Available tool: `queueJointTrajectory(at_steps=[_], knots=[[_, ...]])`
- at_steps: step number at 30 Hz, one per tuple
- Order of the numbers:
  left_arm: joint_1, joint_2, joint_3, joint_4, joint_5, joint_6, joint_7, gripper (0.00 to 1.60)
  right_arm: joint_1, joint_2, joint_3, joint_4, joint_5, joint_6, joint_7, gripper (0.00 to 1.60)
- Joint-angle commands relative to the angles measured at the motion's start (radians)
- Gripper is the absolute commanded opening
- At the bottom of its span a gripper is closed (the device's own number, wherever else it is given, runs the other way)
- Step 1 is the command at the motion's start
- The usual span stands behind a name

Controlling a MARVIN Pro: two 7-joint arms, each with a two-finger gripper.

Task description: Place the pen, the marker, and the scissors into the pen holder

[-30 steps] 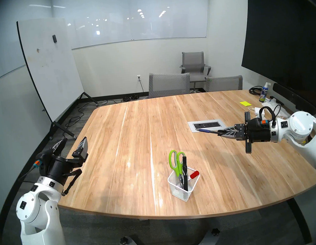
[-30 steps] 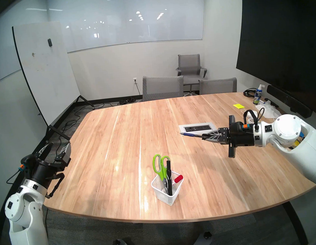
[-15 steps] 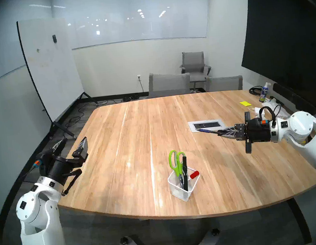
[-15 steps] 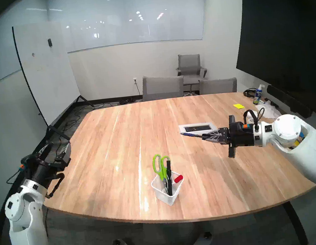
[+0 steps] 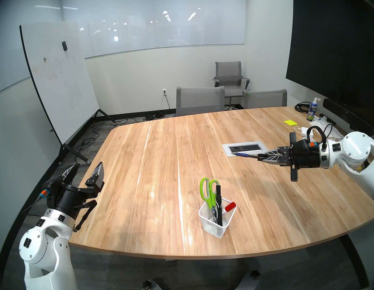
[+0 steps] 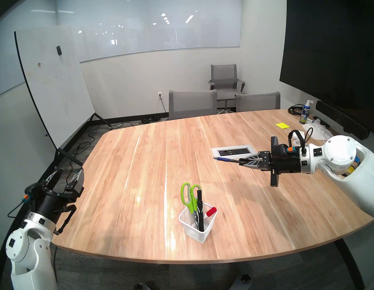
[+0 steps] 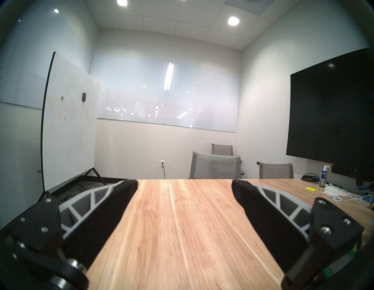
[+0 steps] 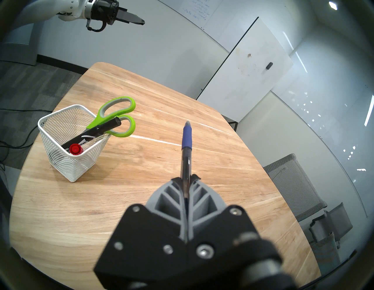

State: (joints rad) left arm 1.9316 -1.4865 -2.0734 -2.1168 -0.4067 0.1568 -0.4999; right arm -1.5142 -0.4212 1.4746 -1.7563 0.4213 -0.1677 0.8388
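The right pincer (image 8: 185, 178) grips the pen (image 8: 186, 149) by its rear barrel, a light, stiff, likely slippery shaft, above the counter (image 8: 141, 202) with the pen holder (image 8: 68, 162) at ten o'clock; the left pincer (image 7: 184, 185) stands wide, empty.

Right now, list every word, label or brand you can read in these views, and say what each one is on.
"EXPO": on the blue label of the spray bottle at the table's far right corner; the smaller print below it is too small to read.
White lettering on the black marker in the pen holder: partly hidden, unreadable.
Handwriting on the wall whiteboard: too faint to read.
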Motion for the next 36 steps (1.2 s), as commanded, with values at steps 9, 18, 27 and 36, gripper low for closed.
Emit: queueJointTrajectory(at_steps=[9, 18, 27, 36], knots=[[-0.001, -0.002, 0.002, -0.022, 0.0, -0.001, 0.001, 1.6, 0.013, 0.003, 0.011, -0.005, 0.002, -0.001, -0.003, 0.0], [-0.001, -0.002, 0.002, -0.022, 0.0, -0.001, 0.001, 1.6, 0.013, 0.003, 0.011, -0.005, 0.002, -0.001, -0.003, 0.0], [-0.001, -0.002, 0.002, -0.022, 0.0, -0.001, 0.001, 1.6, 0.013, 0.003, 0.011, -0.005, 0.002, -0.001, -0.003, 0.0], [-0.001, -0.002, 0.002, -0.022, 0.0, -0.001, 0.001, 1.6, 0.013, 0.003, 0.011, -0.005, 0.002, -0.001, -0.003, 0.0]])
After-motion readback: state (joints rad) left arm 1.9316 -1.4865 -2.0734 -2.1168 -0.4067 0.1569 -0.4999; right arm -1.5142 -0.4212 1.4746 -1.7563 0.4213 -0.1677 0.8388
